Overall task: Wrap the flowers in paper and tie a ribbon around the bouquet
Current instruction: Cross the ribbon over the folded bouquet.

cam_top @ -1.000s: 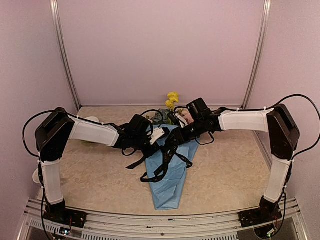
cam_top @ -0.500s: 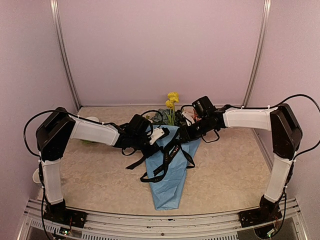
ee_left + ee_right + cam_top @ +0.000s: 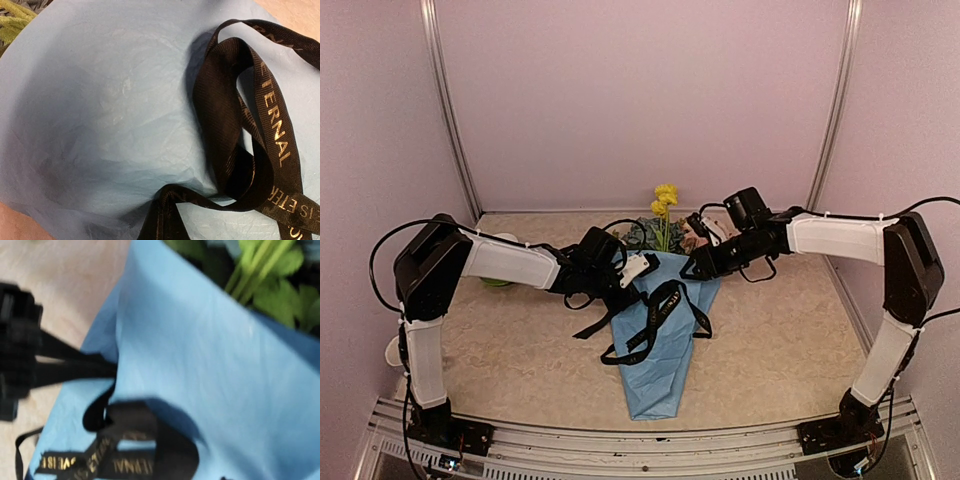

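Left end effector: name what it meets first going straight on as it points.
Probably the paper: it fills the left wrist view dead ahead of the left end effector, the ribbon lying right of centre. Depth is unclear.

Enclosure, 3 sides, seen from top cam.
- Back wall (image 3: pixel 640 100): plain, pale pink-lilac, matte, unmarked.
- Left wall (image 3: pixel 370 120) & right wall (image 3: pixel 910 100): same colour, angled in toward back.
- Corner strips: silver metal strip at left corner (image 3: pixel 450 110), another at right corner (image 3: pixel 835 110), both floor-to-top, leaning slightly.
- Counter (image 3: pixel 780 340): beige, mottled stone-look surface; runs wall to wall.
- Near edge: ribbed aluminium rail (image 3: pixel 640 440) across full width.
- Light: even, soft, diffuse; pinkish cast on everything; shadows faint. Source can't tell.
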Tool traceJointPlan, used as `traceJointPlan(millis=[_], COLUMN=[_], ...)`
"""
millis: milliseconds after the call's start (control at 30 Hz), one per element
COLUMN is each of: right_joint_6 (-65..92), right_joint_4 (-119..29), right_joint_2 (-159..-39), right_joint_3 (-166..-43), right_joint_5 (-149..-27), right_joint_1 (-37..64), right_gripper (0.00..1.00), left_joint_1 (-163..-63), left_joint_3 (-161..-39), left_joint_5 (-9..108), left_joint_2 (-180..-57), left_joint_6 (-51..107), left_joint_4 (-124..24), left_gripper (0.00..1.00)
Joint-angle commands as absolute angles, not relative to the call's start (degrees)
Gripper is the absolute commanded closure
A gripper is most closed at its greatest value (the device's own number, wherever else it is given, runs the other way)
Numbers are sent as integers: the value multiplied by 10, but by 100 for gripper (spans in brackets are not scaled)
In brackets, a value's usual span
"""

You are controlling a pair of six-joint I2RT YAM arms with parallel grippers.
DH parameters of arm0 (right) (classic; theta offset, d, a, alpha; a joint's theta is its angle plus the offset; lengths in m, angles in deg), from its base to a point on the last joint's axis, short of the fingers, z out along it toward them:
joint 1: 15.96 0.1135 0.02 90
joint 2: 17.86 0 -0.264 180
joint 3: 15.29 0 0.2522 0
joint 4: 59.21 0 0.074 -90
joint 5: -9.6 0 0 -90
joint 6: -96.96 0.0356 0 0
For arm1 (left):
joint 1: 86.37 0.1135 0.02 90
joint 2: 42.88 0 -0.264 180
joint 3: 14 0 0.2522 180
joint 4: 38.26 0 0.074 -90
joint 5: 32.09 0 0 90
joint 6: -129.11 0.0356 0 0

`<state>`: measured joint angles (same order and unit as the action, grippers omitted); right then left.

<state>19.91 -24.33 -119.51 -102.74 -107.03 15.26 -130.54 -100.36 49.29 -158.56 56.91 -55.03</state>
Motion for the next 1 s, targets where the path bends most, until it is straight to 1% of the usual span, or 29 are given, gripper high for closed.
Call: traceJointPlan(millis=[0,200,267,300,333,367,433,600,800,967], right_joint_6=[206,219,220,219,220,220,221,223,235,283], right_joint_4=[-241,-246,-243,-242,-240,-239,-238,-263,-337,-398], right_joint_2=[-1170,-1180,-1190,-1194,-1196,-1198,-1195,-1178,-1173,-1218], right_joint_3=[-981,-953,-957,-960,-964,-967,-973,-971,-947,-946], right_joint_5=[-1072,-1054,-1053,-1053,-1053,-1052,-1054,-1101,-1221,-1238], right_joint_1=[162,183,189,191,193,196,199,219,230,249], right_gripper=[52,52,57,62,70,84,100,100,100,100], left_joint_1=[-1302,-1302,-1302,-1302,-1302,-1302,-1302,-1302,-1302,-1301], left_joint_3=[-1016,-1015,-1016,-1016,-1016,-1016,-1016,-1016,-1015,-1015], left_joint_5=[486,487,487,487,488,488,489,489,488,486], left_joint_2=[-1594,-1593,-1593,-1593,-1593,-1593,-1593,-1593,-1593,-1594], left_joint_6=[561,561,559,559,559,559,558,557,555,554], left_joint_4=[-555,-555,-555,-555,-555,-555,-555,-555,-555,-554], left_gripper=[100,100,100,100,100,100,100,100,100,100])
